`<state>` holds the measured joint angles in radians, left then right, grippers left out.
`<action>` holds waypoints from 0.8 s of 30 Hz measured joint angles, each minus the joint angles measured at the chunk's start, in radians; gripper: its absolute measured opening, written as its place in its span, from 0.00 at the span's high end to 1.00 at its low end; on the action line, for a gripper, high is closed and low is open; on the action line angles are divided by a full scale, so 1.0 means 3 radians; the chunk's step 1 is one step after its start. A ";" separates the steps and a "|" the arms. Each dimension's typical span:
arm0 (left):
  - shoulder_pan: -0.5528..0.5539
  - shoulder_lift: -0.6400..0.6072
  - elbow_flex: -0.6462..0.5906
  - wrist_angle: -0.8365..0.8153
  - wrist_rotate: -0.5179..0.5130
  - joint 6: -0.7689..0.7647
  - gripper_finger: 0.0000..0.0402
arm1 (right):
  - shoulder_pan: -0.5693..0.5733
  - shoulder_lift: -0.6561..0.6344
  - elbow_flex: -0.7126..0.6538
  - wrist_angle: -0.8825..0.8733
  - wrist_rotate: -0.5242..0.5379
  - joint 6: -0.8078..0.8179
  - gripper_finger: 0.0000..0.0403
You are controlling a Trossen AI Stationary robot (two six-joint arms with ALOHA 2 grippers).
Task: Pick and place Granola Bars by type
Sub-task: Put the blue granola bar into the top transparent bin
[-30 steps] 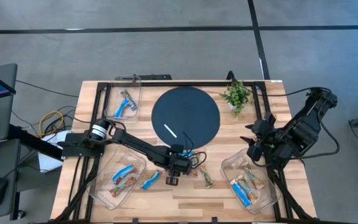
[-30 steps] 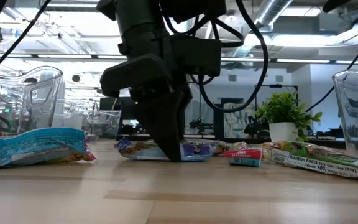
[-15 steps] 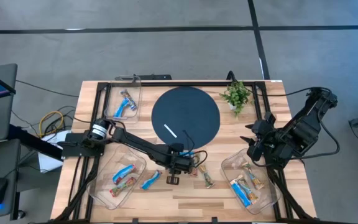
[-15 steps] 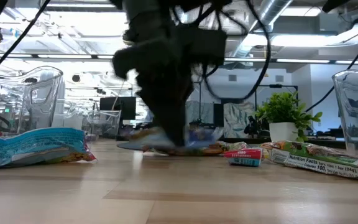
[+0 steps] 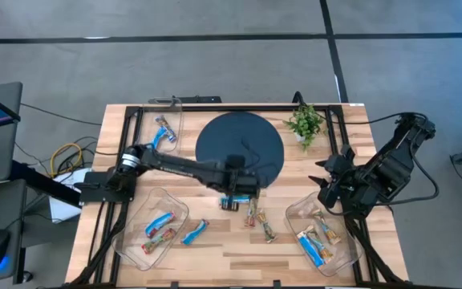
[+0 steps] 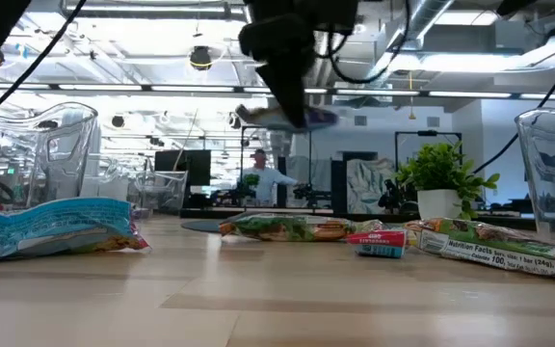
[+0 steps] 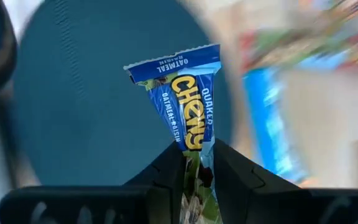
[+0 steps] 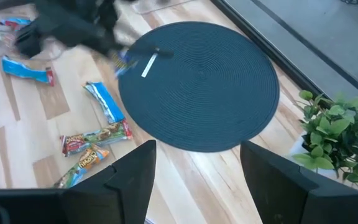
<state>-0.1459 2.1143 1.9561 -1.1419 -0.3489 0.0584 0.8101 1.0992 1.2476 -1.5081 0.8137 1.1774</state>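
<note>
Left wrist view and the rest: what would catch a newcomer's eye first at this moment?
The left pincer is shut on a blue granola bar, raised off the table near the edge of the round dark mat. More bars lie loose on the wood, others in clear trays at the corners. The right pincer waits open beside the right-hand tray, near a small potted plant.

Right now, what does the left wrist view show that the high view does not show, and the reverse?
Only the left wrist view shows the wording on the blue granola bar clamped between the left gripper fingers. Only the high view shows the clear trays, the plant, and the right gripper waiting at the table's right side. Both show the dark round mat.
</note>
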 joint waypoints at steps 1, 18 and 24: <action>0.0051 0.0000 0.0070 -0.0165 -0.0086 0.0046 0.84 | 0.0000 0.0000 0.0000 0.0011 -0.0001 0.0001 0.45; 0.1403 -0.0370 0.0169 -0.1432 -0.0460 0.0022 0.86 | -0.0004 0.0008 -0.0003 0.0309 0.0101 0.0268 0.45; 0.1995 -0.0484 0.0169 -0.1433 -0.0449 -0.0197 0.86 | -0.0041 0.0011 -0.0003 0.0381 0.0104 0.0430 0.45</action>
<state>0.4525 1.9690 2.0068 -1.5717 -0.4836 -0.0005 0.7979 1.1024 1.2469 -1.3937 0.8448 1.3065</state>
